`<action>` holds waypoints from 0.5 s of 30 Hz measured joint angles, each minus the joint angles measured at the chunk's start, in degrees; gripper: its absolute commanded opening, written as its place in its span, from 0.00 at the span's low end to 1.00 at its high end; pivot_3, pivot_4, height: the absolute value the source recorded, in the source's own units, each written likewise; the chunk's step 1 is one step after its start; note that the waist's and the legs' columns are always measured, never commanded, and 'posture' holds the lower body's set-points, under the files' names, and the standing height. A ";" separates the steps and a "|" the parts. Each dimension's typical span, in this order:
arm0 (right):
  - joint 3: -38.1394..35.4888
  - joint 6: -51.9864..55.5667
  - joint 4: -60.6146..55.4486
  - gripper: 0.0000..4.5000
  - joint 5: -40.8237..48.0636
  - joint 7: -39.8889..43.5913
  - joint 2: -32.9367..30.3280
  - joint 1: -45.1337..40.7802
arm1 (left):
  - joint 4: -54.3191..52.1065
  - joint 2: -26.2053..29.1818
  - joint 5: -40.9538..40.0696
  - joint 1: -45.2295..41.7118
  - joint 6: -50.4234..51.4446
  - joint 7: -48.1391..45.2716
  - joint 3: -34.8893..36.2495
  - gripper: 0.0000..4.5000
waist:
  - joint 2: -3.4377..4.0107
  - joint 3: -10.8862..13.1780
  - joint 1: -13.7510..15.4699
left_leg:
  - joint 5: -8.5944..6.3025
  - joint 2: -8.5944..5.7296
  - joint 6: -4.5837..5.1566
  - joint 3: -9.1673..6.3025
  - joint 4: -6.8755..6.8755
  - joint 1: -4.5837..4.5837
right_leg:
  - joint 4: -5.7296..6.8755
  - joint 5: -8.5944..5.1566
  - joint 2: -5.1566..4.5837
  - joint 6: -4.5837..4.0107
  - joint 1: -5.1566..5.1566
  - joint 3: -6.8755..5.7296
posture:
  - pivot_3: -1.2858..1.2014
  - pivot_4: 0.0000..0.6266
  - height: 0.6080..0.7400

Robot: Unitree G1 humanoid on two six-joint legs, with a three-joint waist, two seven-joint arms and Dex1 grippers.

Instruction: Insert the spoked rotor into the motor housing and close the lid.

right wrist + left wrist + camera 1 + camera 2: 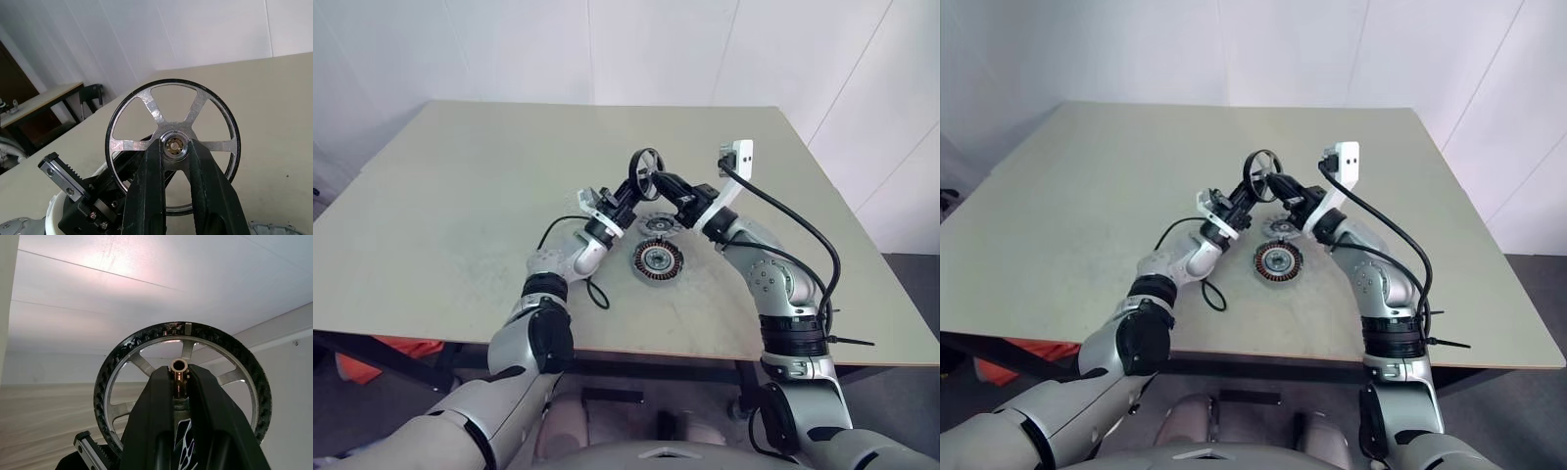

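The spoked rotor [647,173] is held upright in the air above the middle of the table, with its dark ring and silver spokes [151,110] showing. My left gripper [179,377] is shut on its hub shaft from one side. From the other side, my right gripper [173,147] is shut on the hub. Below them the motor housing [657,258], with coppery windings, lies flat on the table. The grey lid [658,224] lies just behind it, ribbed face up.
The beige table [460,196] is wide on every side of the parts. A black cable [595,292] loops on it near my left forearm. White walls stand behind the table, and another table and a chair are farther off.
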 measured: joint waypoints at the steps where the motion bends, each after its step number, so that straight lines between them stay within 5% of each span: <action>1: 0.07 -0.01 0.00 0.08 -0.16 -0.01 0.03 0.00 | -0.27 0.03 0.36 0.05 -0.99 -0.28 -0.56 0.25 | 0.00 0.00 0.00 | 0.00 0.00 0.00 -0.01 0.00 0.01 | 0.00 0.00 0.00 0.00 0.00 0.00 | 0.52 0.00 1.00; 4: 0.31 -0.01 0.00 0.08 -0.38 0.10 0.26 0.01 | -0.50 0.14 0.77 0.06 -2.37 -1.05 -1.16 0.46 | 0.00 0.00 -0.01 | 0.00 0.00 0.00 0.01 0.00 0.01 | 0.00 0.00 0.00 0.00 0.00 0.00 | 0.52 0.00 1.00; 15: 0.30 1.72 -1.07 0.08 -0.48 1.31 -4.28 0.03 | 2.52 3.20 2.41 0.31 -4.00 -1.17 -1.61 0.46 | 0.00 0.00 0.07 | 0.00 -0.02 0.00 -0.03 0.03 0.01 | 0.00 0.01 -0.01 0.01 0.04 0.00 | 0.52 0.00 1.00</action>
